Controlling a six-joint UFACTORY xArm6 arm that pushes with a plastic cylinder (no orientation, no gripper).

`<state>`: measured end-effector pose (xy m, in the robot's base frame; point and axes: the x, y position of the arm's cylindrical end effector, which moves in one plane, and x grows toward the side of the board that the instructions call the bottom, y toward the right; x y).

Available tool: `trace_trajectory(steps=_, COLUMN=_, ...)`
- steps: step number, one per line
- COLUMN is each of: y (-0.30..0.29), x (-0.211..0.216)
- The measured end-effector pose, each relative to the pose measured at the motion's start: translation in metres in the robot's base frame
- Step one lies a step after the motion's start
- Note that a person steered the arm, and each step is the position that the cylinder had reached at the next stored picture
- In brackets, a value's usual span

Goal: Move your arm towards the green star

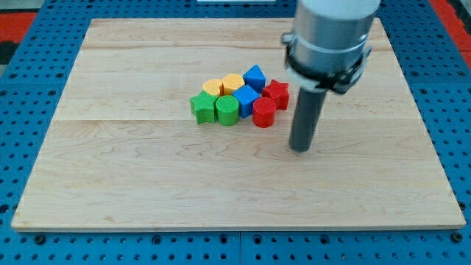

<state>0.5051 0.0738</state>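
The green star [202, 107] sits at the left end of a tight cluster of blocks near the middle of the wooden board [132, 169]. Next to it on its right is a green cylinder [227, 110]. My tip [299, 149] rests on the board to the right of the cluster and slightly lower in the view, about a block's width past the red cylinder [264, 112]. The whole cluster lies between my tip and the green star.
The cluster also holds two yellow blocks [213, 87] [233, 82], a blue cube [246, 99], a blue block [255, 76] and a red star [277, 93]. A blue pegboard [29, 88] surrounds the board.
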Motion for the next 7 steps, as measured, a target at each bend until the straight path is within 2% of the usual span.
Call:
trace_trajectory(steps=1, y=-0.081, x=-0.011)
trace_trajectory(steps=3, y=-0.231, x=-0.067)
trace_trajectory(steps=4, y=-0.216, x=-0.079)
trace_trajectory(steps=7, y=-0.175, x=-0.079)
